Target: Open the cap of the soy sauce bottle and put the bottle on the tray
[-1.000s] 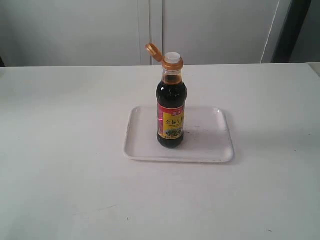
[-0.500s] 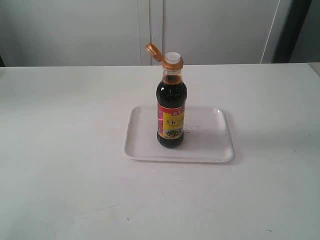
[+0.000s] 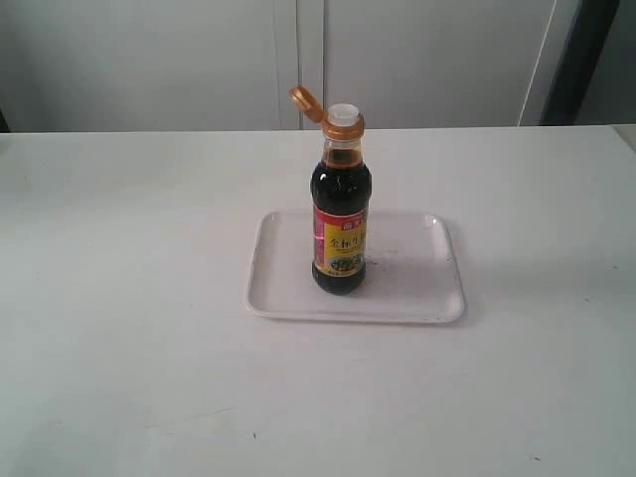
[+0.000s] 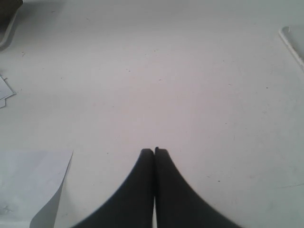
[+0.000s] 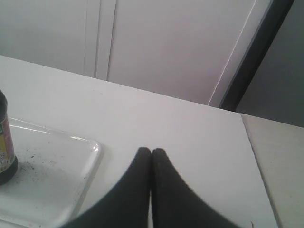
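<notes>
The soy sauce bottle (image 3: 341, 219) stands upright near the middle of the white tray (image 3: 417, 288). Its orange-gold cap (image 3: 306, 101) is flipped back on its hinge, baring the white spout (image 3: 342, 114). Neither arm shows in the exterior view. My left gripper (image 4: 154, 152) is shut over bare table, with only a corner of the tray (image 4: 292, 42) in sight. My right gripper (image 5: 151, 152) is shut too, hovering beside the tray (image 5: 71, 180); the bottle (image 5: 5, 147) shows at that picture's edge, apart from the fingers.
The white table (image 3: 119, 298) spreads all around the tray. White paper sheets (image 4: 28, 190) lie near the left gripper. A white cabinet wall (image 3: 298, 60) stands behind the table, with a dark vertical strip (image 3: 581, 60) at its right.
</notes>
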Controlling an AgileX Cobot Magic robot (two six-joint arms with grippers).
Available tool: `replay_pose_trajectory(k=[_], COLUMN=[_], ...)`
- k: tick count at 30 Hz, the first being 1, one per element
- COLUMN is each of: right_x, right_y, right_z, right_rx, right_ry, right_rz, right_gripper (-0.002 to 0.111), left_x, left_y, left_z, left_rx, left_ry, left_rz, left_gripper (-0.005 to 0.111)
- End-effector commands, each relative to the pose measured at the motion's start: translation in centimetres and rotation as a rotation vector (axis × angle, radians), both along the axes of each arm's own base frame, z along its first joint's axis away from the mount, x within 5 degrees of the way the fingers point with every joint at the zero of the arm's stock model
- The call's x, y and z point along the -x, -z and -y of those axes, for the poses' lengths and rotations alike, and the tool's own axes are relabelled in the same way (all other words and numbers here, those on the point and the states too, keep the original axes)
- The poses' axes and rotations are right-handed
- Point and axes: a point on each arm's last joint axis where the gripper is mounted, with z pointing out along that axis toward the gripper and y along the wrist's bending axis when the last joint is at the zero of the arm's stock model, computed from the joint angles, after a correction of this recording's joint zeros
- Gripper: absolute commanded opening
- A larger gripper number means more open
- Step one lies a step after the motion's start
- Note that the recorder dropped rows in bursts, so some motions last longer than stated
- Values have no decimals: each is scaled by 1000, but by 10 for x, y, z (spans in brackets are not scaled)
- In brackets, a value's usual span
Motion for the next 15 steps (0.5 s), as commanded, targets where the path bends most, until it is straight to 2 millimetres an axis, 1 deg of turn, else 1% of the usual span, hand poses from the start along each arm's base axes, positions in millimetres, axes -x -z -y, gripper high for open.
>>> replay_pose_trajectory(k=[1, 5, 8, 10, 13, 15], right_x=[0, 1, 9, 17, 27, 33], right_y=[-1, -2, -8, -11, -8, -2], right_z=[0, 0, 1, 1, 2, 2], right_rx=[1, 0, -12, -34, -40, -41], right_ry=[-2, -2, 0, 4, 4, 4], right_rz=[17, 26, 71, 93, 106, 108], right_gripper=[0, 0, 0, 0, 0, 0], left_x=[0, 0, 0, 0, 0, 0], left_y=[1, 1, 1, 1, 1, 1], left_z=[0, 0, 0, 0, 0, 0], left_rx=[16, 16, 16, 14, 14, 14], left_ry=[-2, -2, -2, -3, -3, -3], left_rz=[4, 4, 4, 4, 4, 4], left_gripper=[0, 0, 0, 0, 0, 0])
